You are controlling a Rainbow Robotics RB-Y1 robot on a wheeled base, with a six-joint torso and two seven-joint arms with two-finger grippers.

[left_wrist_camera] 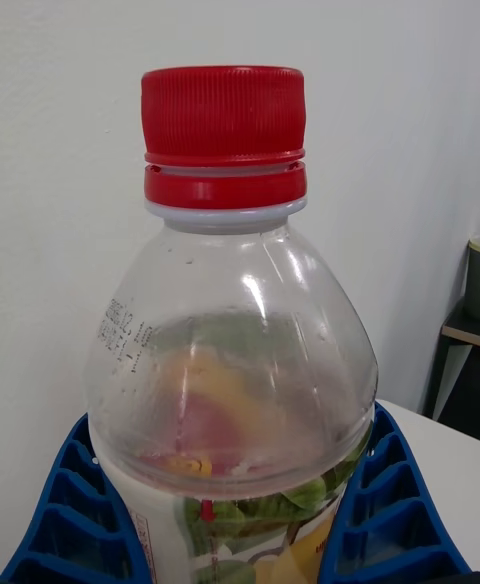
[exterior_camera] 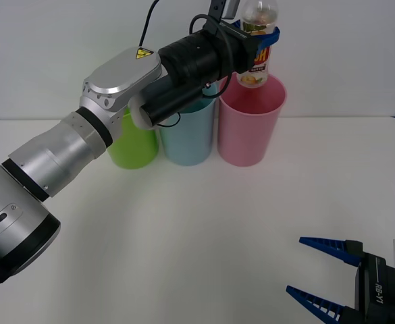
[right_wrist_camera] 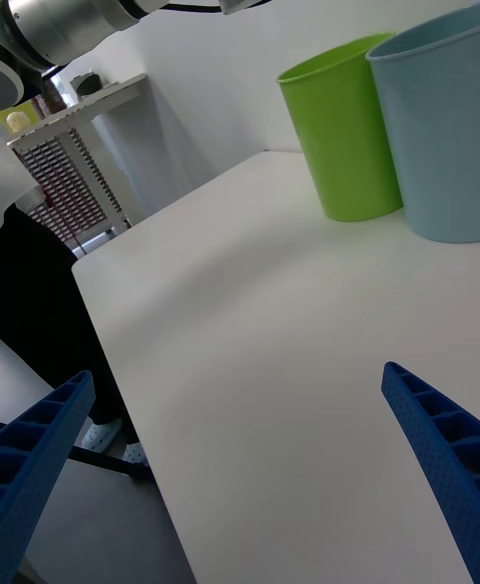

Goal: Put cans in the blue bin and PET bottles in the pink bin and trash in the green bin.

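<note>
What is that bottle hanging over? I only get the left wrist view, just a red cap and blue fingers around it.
Observer: In the front view the left gripper holds the bottle upright right above the pink bin, its bottom at about the rim.
Operator: Are there other bins?
Observer: Yes, a blue bin stands beside the pink one, and a green bin beside that, all in a row at the back of the table.
Operator: And the other arm?
Observer: The right gripper waits low at the near right of the table, fingers open and holding nothing.
</note>
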